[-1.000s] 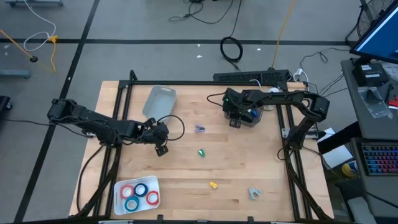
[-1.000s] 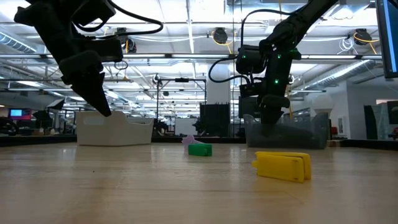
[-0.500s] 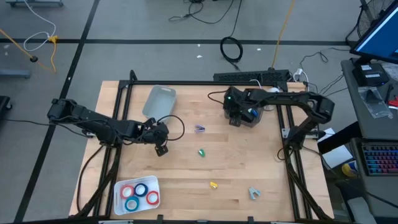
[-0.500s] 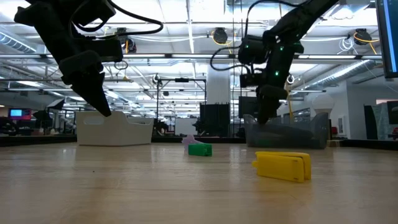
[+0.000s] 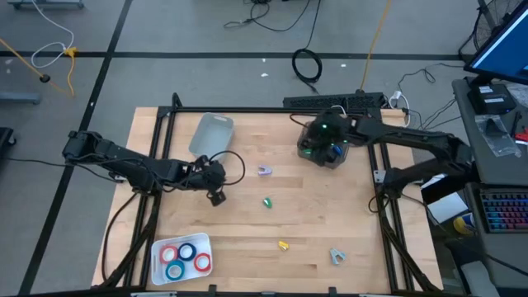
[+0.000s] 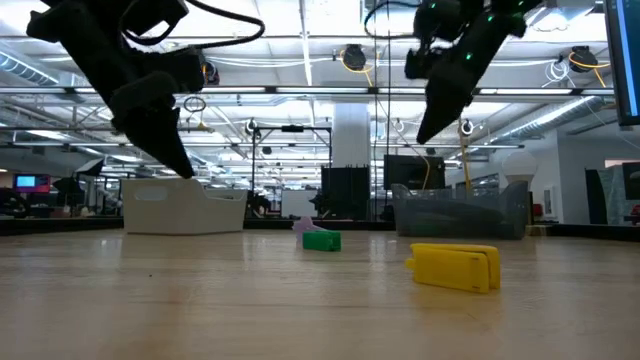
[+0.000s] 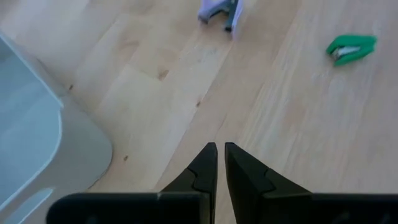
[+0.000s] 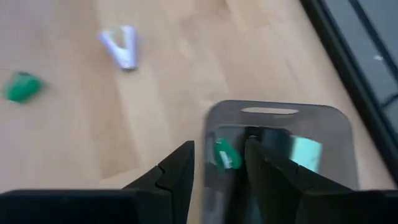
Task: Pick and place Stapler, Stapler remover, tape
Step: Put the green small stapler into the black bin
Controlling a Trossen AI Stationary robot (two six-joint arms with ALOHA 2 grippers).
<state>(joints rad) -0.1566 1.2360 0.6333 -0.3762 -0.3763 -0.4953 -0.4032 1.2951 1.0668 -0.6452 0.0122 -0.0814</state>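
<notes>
Presently, right gripper (image 8: 216, 163): it hangs above the clear bin (image 5: 327, 153) at the table's far right, fingers parted with nothing between them, which suits an arm that is over its drop-off place.
Clear bin contents: the right wrist view looks down between the fingers into the bin (image 8: 281, 144), where a green piece (image 8: 225, 155) and a pale one lie; what they are I cannot tell.
Left gripper (image 7: 220, 163): fingers pressed nearly together and empty, hovering over bare wood beside the grey tray (image 5: 211, 133); judged to be waiting, since nothing lies under it.
Lilac staple remover (image 5: 265, 171): loose on the table between the two arms, near the middle back, within reach of either.
Green stapler (image 5: 267, 201): just in front of the lilac remover, apart from it.
Yellow stapler (image 6: 455, 267): nearer the front edge, lying flat and shut.
Grey staple remover (image 5: 337, 256): at the front right, well apart from the rest.
Tape (image 5: 184, 256): red and blue rolls sit together in the white tray (image 5: 157, 247) at the front left corner, seemingly already sorted.
Likely reason for the layout: each kind has its own container, so loose pieces mark what remains.
</notes>
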